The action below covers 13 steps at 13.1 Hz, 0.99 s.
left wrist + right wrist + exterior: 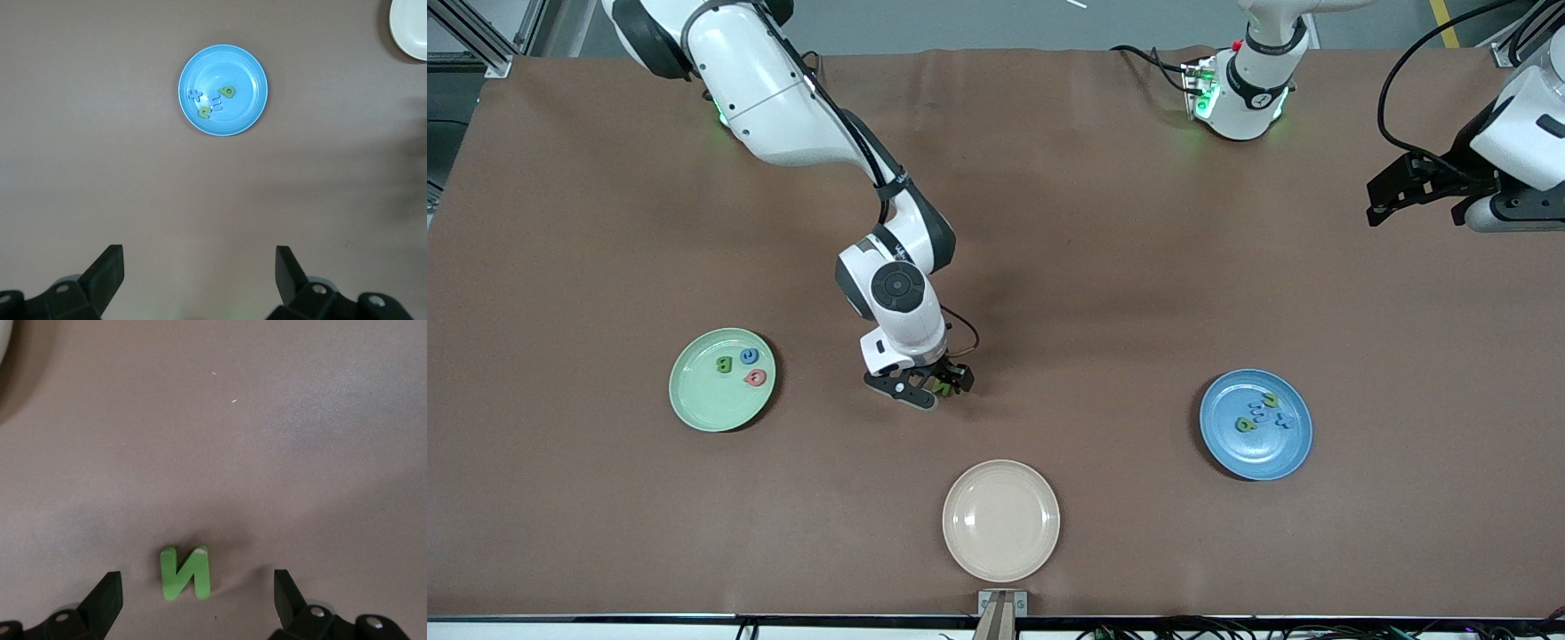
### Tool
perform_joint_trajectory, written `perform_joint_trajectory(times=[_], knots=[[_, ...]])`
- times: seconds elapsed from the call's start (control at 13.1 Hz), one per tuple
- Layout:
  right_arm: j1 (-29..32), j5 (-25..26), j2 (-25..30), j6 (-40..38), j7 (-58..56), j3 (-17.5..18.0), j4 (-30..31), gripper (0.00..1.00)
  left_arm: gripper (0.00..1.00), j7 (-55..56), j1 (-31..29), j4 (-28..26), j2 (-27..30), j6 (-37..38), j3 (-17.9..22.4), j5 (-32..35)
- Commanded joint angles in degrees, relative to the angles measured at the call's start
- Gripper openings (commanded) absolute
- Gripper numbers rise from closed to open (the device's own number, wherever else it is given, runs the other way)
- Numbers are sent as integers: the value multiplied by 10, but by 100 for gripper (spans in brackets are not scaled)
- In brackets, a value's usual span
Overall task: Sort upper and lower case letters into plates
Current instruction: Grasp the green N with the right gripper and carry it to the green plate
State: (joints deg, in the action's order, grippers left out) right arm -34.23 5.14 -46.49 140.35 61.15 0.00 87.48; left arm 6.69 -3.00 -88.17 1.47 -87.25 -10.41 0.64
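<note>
Now the green letter N (185, 573) lies flat on the brown tabletop (1103, 293), between the mint green plate (698, 404) and the blue plate (1285, 449), so the right hand (195, 600), wide open and empty just above it, should descend straight and close on its two straight sides, while the left hand (199, 280), also wide open, waits high near its end of the tabletop.

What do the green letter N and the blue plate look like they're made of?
Green N: probably painted wood or dense foam; thick flat-cut block with matte faces and a pale chipped corner. Blue plate: likely plastic or melamine; smooth, even colour, soft sheen on the rim.
</note>
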Motion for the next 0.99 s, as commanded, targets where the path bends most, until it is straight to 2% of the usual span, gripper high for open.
perform_joint_trajectory(times=[0.0, 0.23, 0.38, 0.76, 0.92], knots=[[-1, 21, -13, 7, 20, -1, -14, 97, 100, -7, 0, -7, 12, -6, 4, -9], [-5, 21, -23, 19, 24, -1, -14, 92, 100, -7, 1, -7, 9, -6, 3, -10], [-13, 21, -25, 19, 24, -6, -14, 82, 100, -7, 3, -5, 7, -10, 3, -9], [-15, 22, -25, 19, 24, -7, -13, 37, 100, -7, -2, 13, -2, -14, 7, -19], [-15, 21, -25, 18, 24, -7, -13, 13, 100, -8, 1, 13, -3, -14, 7, -18]])
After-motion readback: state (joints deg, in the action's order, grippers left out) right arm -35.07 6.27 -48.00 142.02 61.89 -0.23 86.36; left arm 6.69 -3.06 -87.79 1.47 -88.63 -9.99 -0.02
